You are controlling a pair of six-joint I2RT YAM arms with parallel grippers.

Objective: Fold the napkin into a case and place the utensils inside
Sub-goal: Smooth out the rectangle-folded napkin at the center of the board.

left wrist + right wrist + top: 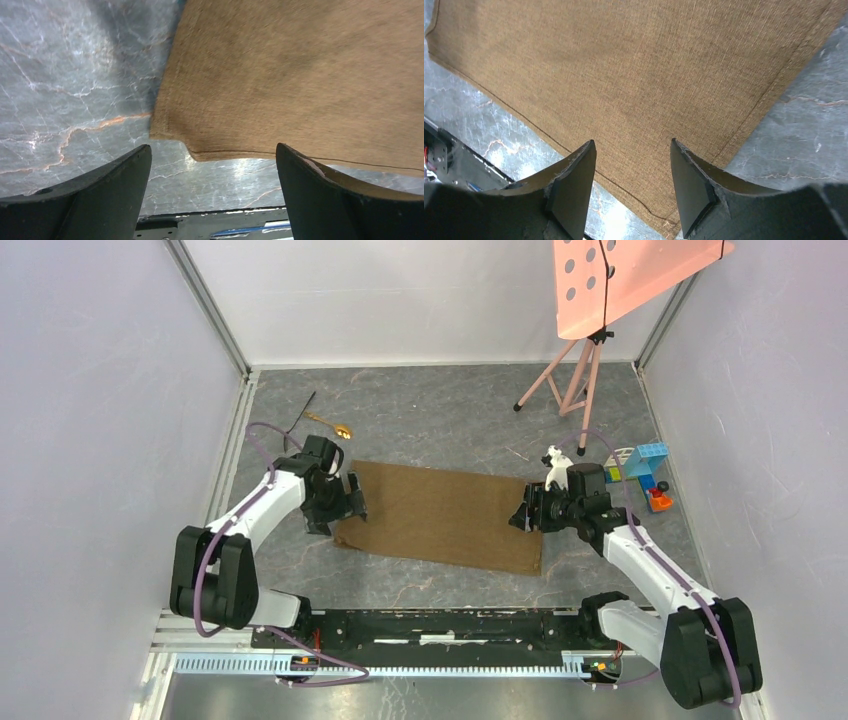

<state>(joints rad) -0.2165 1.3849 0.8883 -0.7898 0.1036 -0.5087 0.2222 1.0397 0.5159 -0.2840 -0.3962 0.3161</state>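
Napkin [440,515] lies flat at the centre of the top view as a brown oblong on the grey marbled table [430,400], its long sides running left to right; it is not yet the narrow case the task asks for. The left gripper [340,502] stands at the cloth's left short edge and the right gripper [527,512] at its right short edge. In the left wrist view the left gripper [212,150] has its jaws spread wide with nothing between them, a near corner of the napkin [300,75] just ahead of the tips. In the right wrist view the right gripper [632,144] is likewise parted and empty, poised over the hemmed edge of the napkin [624,65]; whether either touches the cloth cannot be told. The utensils, a gold spoon [330,426] and a thin black utensil [300,418], lie close together in the upper left of the top view, well apart from the cloth; toy blocks [648,472] sit at the right. Step in hand, as judged: folding, with both arms set to take an edge. The next move calls for each gripper to pinch a matching corner and for the pair to carry that long edge across evenly, so the layers align; the utensils wait until the pocket is formed.
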